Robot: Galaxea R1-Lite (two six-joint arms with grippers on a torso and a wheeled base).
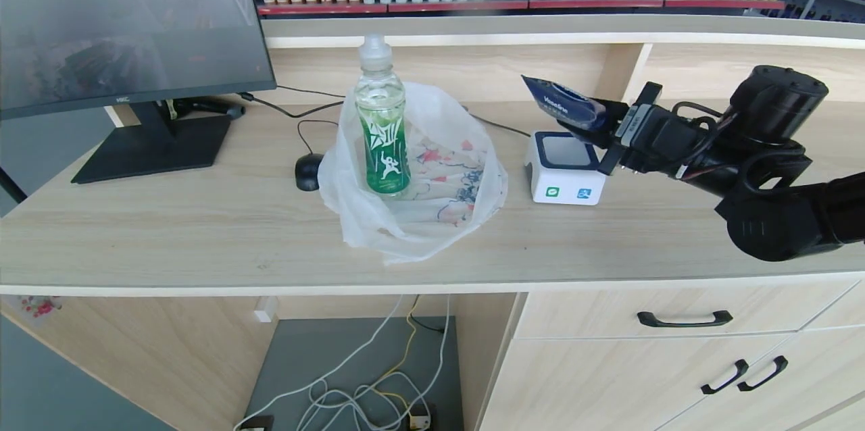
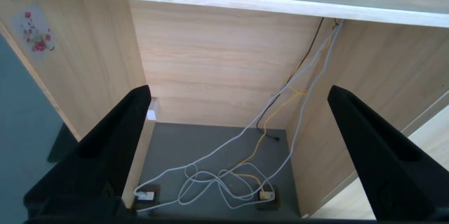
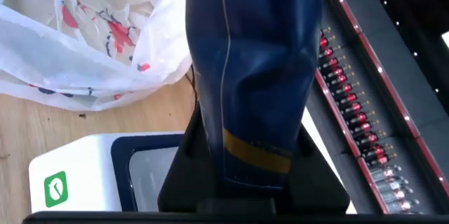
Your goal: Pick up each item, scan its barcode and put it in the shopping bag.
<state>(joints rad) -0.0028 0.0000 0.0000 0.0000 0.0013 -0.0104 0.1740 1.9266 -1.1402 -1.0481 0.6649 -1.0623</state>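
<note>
1. Worktop of pale wood is carrying all the things, with drawers sitting below it on the robot's right.
2. Monitor is standing on a black foot at the worktop's far left.
3. Shopping bag of thin white plastic is lying open and crumpled near the middle, between monitor and scanner.
4. Left end effector is hanging low before the recess under the worktop, where cables are trailing. Its fingers are spreading wide and grasping nothing.
5. Right end effector is clenching one end of a tube.
6. Bottle with a green label is standing upright inside the bag.
7. Scanner, a white box, is sitting just right of the bag, with its window facing up.
8. Tube, dark blue, is hanging tilted just above the scanner, its free end pointing towards the bag.
9. Mouse, black, is lying just left of the bag.
</note>
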